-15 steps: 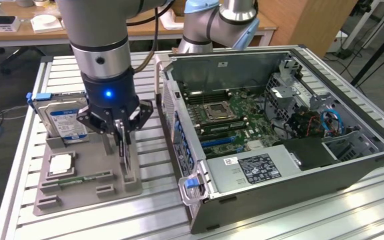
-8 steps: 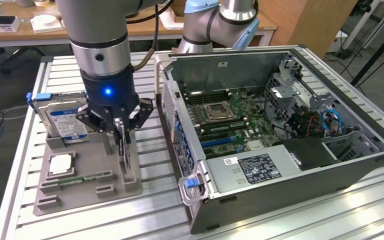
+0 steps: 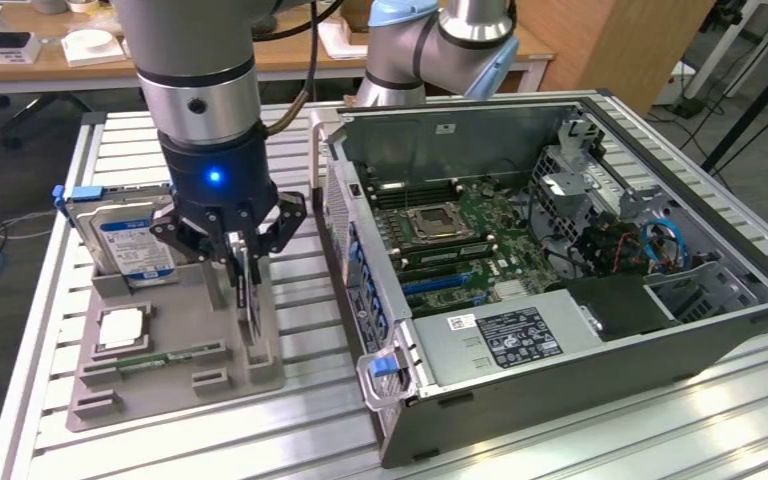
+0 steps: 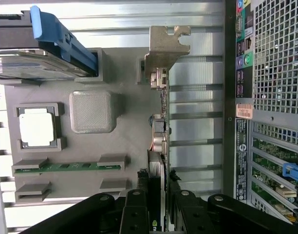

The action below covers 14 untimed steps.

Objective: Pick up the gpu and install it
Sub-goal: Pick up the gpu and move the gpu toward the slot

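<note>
The gpu (image 3: 251,300) is a thin dark card held on edge just above the grey parts holder (image 3: 171,385), at the holder's side nearest the computer. In the wrist view the gpu (image 4: 158,131) runs away from me, and its metal end bracket (image 4: 164,46) is at the far end, beside a holder slot. My gripper (image 3: 241,262) has come straight down over the card. Its black fingers (image 4: 138,204) press against both faces of the card's near end, so my gripper (image 4: 157,207) is shut on it. The card's lower edge hangs just above the holder.
The holder (image 4: 124,63) carries a silver hard drive (image 3: 124,240) with a blue label, a CPU (image 3: 120,328) and a green memory stick (image 3: 171,358). The open computer case (image 3: 558,250) lies at the exterior view's right, its motherboard (image 3: 458,235) exposed. Its perforated rear panel (image 4: 278,53) is close beside the card.
</note>
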Each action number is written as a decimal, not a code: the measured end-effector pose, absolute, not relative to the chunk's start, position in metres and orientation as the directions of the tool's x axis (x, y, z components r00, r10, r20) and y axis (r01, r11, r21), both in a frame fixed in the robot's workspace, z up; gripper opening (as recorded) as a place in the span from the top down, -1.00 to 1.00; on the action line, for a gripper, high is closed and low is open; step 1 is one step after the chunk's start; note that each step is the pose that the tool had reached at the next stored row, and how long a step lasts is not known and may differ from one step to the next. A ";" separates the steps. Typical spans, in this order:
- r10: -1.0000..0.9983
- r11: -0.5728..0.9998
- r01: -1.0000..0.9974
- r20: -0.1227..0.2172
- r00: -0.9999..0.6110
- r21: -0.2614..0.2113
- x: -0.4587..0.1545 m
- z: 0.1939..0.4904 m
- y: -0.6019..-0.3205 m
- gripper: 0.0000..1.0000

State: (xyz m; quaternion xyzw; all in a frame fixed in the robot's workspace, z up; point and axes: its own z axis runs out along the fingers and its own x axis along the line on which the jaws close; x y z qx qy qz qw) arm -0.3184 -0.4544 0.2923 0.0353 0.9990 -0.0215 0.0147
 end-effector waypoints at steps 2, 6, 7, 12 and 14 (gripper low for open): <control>0.070 0.997 0.071 -0.031 -0.997 -0.043 -0.318 0.294 -0.454 0.47; 0.070 0.997 0.071 -0.031 -0.997 -0.044 -0.318 0.296 -0.454 0.47; 0.070 0.997 0.071 -0.031 -0.997 -0.044 -0.318 0.296 -0.454 0.47; 0.062 0.997 0.063 -0.031 -0.998 -0.044 -0.318 0.296 -0.454 0.47; 0.048 0.998 0.049 -0.031 -0.998 -0.044 -0.318 0.296 -0.454 0.47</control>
